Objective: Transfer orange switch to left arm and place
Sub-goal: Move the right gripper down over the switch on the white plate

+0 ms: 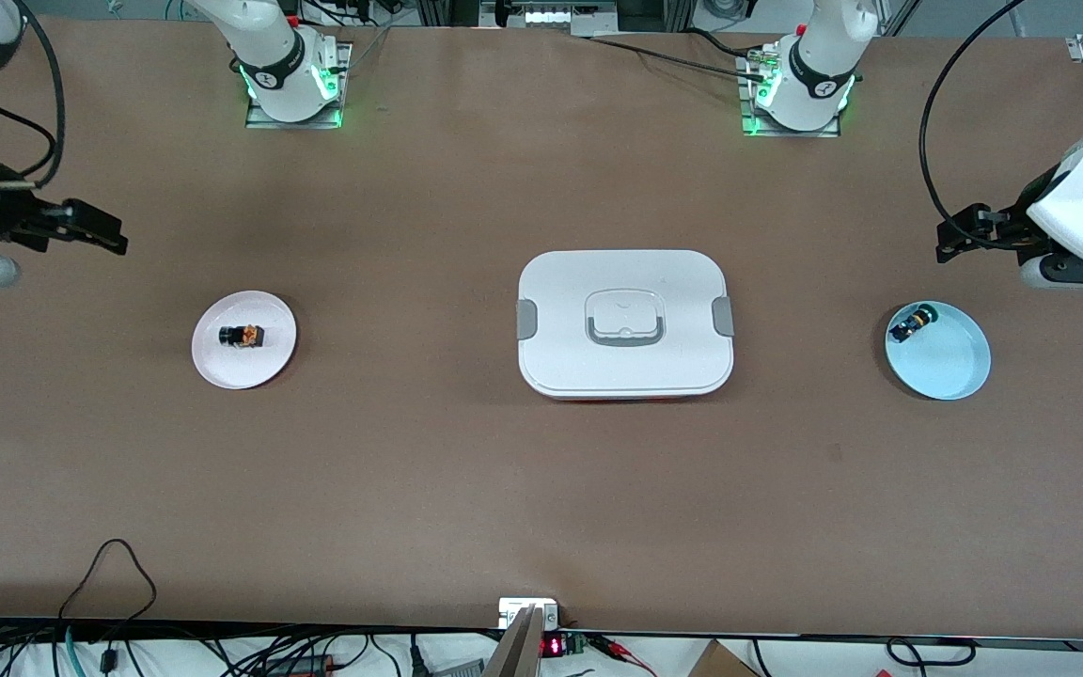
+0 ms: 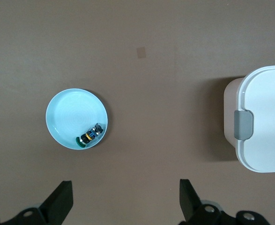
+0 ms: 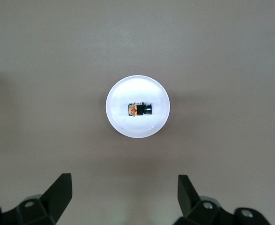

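The orange switch (image 1: 242, 335) lies on a pink plate (image 1: 269, 362) toward the right arm's end of the table; it also shows in the right wrist view (image 3: 139, 109) on that plate (image 3: 123, 124). The white lidded box (image 1: 623, 324) sits mid-table and shows in the left wrist view (image 2: 266, 122). My right gripper (image 1: 104, 235) hangs open and empty in the air above the table, up from the pink plate; its fingertips (image 3: 62, 187) show wide apart. My left gripper (image 1: 960, 235) hangs open and empty above the table near the blue plate (image 1: 950, 367); its fingertips (image 2: 62, 197) are wide apart.
A small black-blue switch with a green-yellow cap (image 1: 909, 324) lies in the blue plate, also seen in the left wrist view (image 2: 89, 135). Both arm bases (image 1: 292, 80) stand along the table edge farthest from the front camera. Cables run along the nearest edge.
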Motion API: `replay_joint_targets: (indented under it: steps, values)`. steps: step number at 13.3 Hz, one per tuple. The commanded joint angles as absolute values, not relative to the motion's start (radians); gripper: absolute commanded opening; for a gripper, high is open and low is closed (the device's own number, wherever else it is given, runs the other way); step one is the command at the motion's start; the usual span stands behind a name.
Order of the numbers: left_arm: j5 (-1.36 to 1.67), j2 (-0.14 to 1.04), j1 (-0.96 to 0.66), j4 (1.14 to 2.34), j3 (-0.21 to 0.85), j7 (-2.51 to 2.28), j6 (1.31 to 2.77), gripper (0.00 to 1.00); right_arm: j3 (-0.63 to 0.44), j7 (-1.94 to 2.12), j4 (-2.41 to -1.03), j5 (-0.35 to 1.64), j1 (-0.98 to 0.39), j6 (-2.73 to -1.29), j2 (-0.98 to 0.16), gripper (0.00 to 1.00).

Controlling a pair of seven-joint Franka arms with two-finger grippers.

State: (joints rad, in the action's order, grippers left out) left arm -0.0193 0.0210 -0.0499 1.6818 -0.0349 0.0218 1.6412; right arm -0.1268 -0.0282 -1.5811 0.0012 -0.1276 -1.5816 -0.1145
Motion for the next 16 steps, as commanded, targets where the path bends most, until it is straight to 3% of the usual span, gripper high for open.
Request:
replay_joint_targets:
  steps: [1,4,8,16]
  values:
    - [-0.040,0.017,-0.054,1.677,-0.037,0.035,1.634,1.00,-0.124,-0.037,-1.583,-0.005,-0.120,-1.621,-0.198,1.00]
    - [-0.040,0.017,-0.054,1.677,-0.037,0.035,1.634,1.00,-0.124,-0.040,-1.610,-0.006,-0.123,-1.682,-0.238,1.00]
    - [-0.040,0.017,-0.054,1.677,-0.037,0.035,1.634,1.00,-0.123,-0.046,-1.880,-0.005,-0.110,-2.004,-0.227,1.00]
    - [-0.040,0.018,-0.051,1.677,-0.037,0.037,1.634,1.00,-0.123,-0.025,-2.127,-0.008,-0.109,-2.397,-0.319,1.00]
